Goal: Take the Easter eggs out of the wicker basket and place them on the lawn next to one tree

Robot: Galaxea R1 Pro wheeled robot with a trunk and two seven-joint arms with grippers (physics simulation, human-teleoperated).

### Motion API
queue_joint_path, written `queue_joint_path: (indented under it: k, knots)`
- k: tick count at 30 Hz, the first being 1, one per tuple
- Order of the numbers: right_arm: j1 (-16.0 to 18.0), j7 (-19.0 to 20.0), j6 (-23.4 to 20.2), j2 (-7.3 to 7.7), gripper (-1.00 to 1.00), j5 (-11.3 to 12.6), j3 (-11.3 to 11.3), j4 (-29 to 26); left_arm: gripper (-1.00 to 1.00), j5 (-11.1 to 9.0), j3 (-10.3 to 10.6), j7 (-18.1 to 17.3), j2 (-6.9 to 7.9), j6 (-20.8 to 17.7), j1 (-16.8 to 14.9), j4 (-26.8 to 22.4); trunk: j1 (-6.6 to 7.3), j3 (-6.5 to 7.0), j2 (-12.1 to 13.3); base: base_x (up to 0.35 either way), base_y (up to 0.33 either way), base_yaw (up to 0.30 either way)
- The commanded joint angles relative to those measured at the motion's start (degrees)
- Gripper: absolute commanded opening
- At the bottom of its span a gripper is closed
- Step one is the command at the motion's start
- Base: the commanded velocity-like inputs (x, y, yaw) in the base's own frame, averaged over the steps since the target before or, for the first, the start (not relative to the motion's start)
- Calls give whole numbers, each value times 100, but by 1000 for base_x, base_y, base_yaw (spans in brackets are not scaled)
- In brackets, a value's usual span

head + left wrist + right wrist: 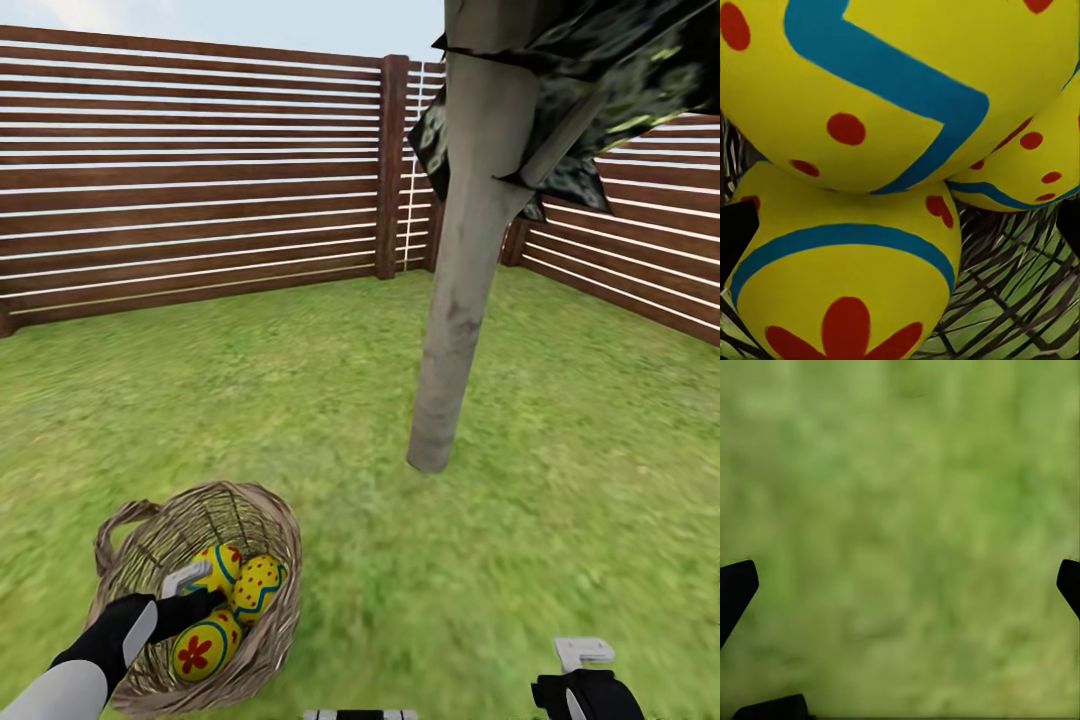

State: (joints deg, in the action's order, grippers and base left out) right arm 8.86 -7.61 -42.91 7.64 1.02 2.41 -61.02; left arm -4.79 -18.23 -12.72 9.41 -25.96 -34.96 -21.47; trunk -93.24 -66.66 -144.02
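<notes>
The brown wicker basket (pixel 283 548) stands on the lawn (pixel 300 400) at the lower left of the head view. All three yellow Easter eggs lie in it: a zigzag one (pixel 222 564), a dotted one (pixel 260 584) and a flower one (pixel 203 650). My left gripper (pixel 192 596) reaches into the basket among the eggs, open. The left wrist view has the zigzag egg (pixel 892 82) on top, the flower egg (pixel 844 277) between the spread fingertips (pixel 735 232), the dotted egg (pixel 1035 165) beside them. My right gripper (pixel 582 668) hangs open over grass. The tree (pixel 462 300) stands just beyond the basket.
A brown slat fence (pixel 190 170) closes the garden at the back and right. Dark mottled leaves (pixel 600 60) hang overhead at the upper right. Wicker weave (pixel 1020 300) with grass behind it runs under the eggs. Open grass (pixel 900 525) lies below the right gripper and around the trunk.
</notes>
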Motion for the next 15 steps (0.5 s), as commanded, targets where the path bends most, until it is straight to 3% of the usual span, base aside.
queue_joint_path:
  k: [1, 15]
  knots:
    - [3, -21, -25, 1, 100, 12, -6, -6, 100, -49, -46, -4, -1, -52, -2, -7, -1, -28, -4, 0, 0, 0]
    - [4, -21, -25, 1, 100, 12, -7, -6, 100, -49, -66, -2, 22, -59, -2, -15, -37, -338, -22, 0, 0, 0]
